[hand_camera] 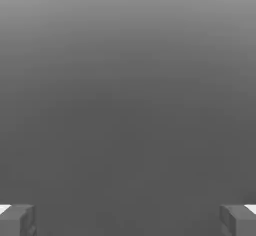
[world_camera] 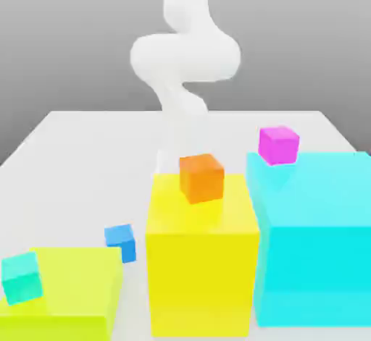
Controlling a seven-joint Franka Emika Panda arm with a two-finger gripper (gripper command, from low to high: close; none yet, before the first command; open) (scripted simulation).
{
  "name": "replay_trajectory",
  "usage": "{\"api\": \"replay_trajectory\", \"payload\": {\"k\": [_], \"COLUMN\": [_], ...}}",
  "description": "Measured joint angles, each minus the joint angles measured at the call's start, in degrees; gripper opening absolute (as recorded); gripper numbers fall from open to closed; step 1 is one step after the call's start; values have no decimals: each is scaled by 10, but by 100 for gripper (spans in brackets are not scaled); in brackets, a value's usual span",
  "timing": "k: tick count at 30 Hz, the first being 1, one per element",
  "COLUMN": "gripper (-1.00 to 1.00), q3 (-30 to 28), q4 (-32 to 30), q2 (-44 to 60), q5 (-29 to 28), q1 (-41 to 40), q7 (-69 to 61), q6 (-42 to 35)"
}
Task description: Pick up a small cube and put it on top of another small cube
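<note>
The small bright-blue cube (world_camera: 120, 242) sits on the white table (world_camera: 87, 151), between a low yellow-green block and a tall yellow block. My white arm (world_camera: 185, 57) rises at the back of the table, and its lower end drops behind the tall yellow block, well away from the blue cube. In the hand view my gripper (hand_camera: 128, 220) is open: the two grey fingertips (hand_camera: 17, 220) stand far apart with only plain grey background between them. Nothing is held.
A small orange cube (world_camera: 201, 177) rests on the tall yellow block (world_camera: 203, 260). A magenta cube (world_camera: 278, 145) sits on the big cyan block (world_camera: 319, 238). A small teal cube (world_camera: 22, 277) lies on the low yellow-green block (world_camera: 72, 296).
</note>
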Motion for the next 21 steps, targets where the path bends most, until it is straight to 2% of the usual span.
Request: {"api": "replay_trajectory", "payload": {"k": [7,12,17,21], "gripper": [0,0,0,0], "q3": [-29,-74,-128,-170], "q4": [-56,-98,-141,-177], "q2": [115,197,276,337], "q5": [-77,-104,-98,-60], "q1": [-20,-28,-32,-32], "q7": [-107,-203,-325,-446], "q6": [37,65,98,128]}}
